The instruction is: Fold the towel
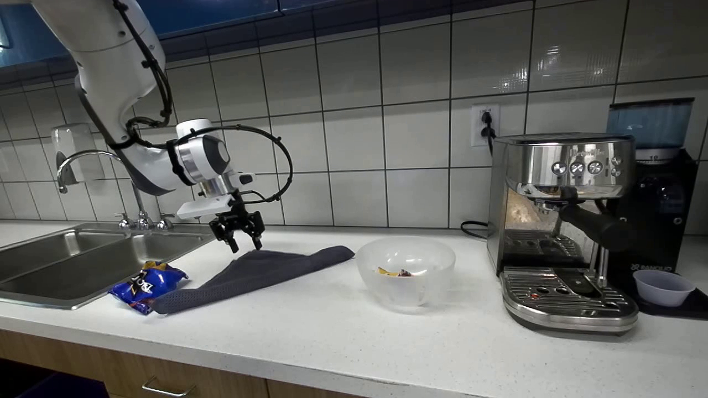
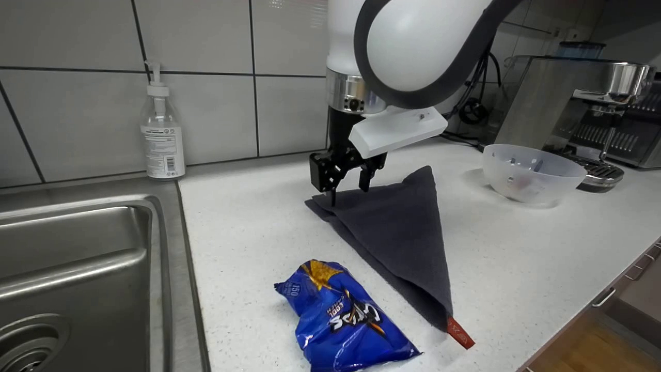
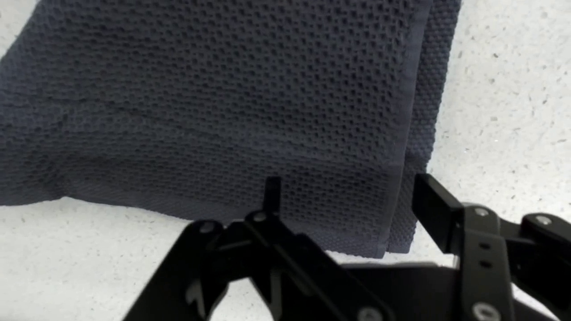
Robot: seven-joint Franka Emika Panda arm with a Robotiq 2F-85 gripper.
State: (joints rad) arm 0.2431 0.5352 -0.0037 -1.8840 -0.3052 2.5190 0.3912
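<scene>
- Here's our gripper (image 3: pixel 347 178), jaws spread, gripping nothing, over a corner of the towel (image 2: pixel 397 227), which lies doubled on the counter (image 2: pixel 521 268).
- We'd best lift straight up, sparing those uneven edges.
- Just beside the towel, a blue snack bag (image 2: pixel 346 320) may crowd another fold.
- Farther off: a bowl (image 1: pixel 406 296), then the coffee machine (image 1: pixel 531 221).

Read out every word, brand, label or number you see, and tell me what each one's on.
"150": crinkled, shiny blue snack bag; its larger lettering is too distorted to read surely.
"10": white ring on the tall black coffee grinder.
"RANCILIO", probably, but blurred: that grinder's lower front.
Too blurred: brand on the boxy steel espresso machine.
Too small: white label on the clear pump bottle; red fabric tag on the slate-grey cloth towel.
</scene>
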